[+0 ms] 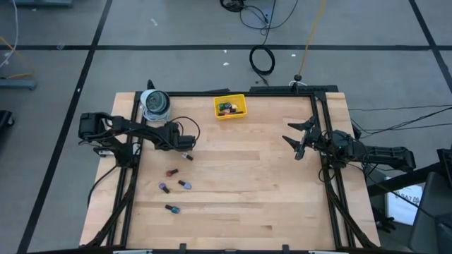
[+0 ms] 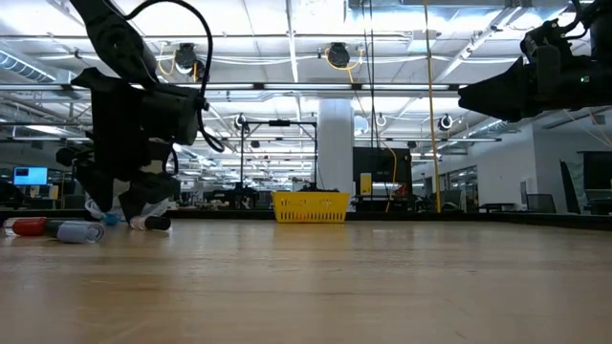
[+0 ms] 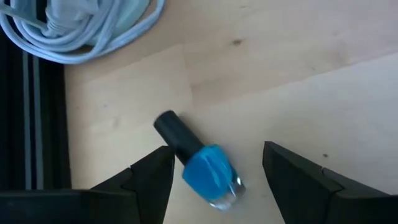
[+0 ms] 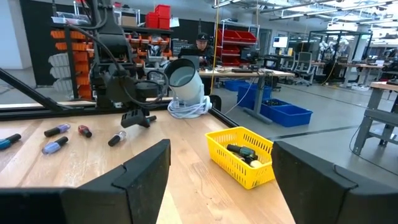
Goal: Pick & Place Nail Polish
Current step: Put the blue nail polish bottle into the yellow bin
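Five nail polish bottles lie loose: a blue bottle (image 3: 208,174) between the part-open, empty left gripper (image 3: 217,180) fingers, four nearby. Several fill the yellow tray (image 1: 230,106). Right gripper (image 1: 299,138) open, empty. No legible labels

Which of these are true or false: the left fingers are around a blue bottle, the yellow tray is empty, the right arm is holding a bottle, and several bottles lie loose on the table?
1. The left gripper has its fingers open on either side of a blue nail polish bottle lying on the table. True.
2. The yellow tray is empty. False: it already holds a few small bottles.
3. The right gripper holds a bottle. False: its fingers are open and empty, waiting at the table's right side.
4. Several bottles lie loose on the wood, among them a red bottle and a purple bottle. True.
5. The blue nail polish bottle stands upright. False: it lies on its side.
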You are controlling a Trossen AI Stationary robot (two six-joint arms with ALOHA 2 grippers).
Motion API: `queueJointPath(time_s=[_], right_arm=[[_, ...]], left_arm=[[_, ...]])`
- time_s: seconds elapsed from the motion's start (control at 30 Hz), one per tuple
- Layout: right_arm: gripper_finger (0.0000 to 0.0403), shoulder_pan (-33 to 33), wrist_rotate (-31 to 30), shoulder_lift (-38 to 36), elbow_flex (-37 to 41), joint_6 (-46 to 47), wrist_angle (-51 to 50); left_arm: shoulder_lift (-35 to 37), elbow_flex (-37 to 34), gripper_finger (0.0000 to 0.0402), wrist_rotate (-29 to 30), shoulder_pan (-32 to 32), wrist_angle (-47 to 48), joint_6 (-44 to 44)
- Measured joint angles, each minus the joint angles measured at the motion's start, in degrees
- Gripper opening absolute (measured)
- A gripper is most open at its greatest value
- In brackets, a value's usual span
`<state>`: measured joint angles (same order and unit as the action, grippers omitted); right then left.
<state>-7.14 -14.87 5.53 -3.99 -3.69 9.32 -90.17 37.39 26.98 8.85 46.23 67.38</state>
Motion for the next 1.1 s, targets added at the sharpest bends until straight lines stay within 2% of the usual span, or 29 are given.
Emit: queueJointPath(time_s=[0.3, 0.53, 0.73, 1.1], right_arm=[[0.0267, 0.0, 0.0, 0.0, 0.0, 0.0, 0.0], [0.0267, 0.0, 0.0, 0.0, 0.0, 0.0, 0.0], [0.0267, 0.0, 0.0, 0.0, 0.0, 0.0, 0.0], [0.0267, 0.0, 0.0, 0.0, 0.0, 0.0, -0.1]], left_arm=[[0.0, 1.2, 0.0243, -2.7, -1.9, -1.2, 0.5], [-0.1, 3.5, 0.0231, -7.6, -1.8, -1.9, -2.9], [-0.1, 4.9, 0.0218, -9.5, -2.7, -4.4, -5.4], [-0.3, 5.9, 0.0212, -8.7, -2.3, -9.3, -14.6]])
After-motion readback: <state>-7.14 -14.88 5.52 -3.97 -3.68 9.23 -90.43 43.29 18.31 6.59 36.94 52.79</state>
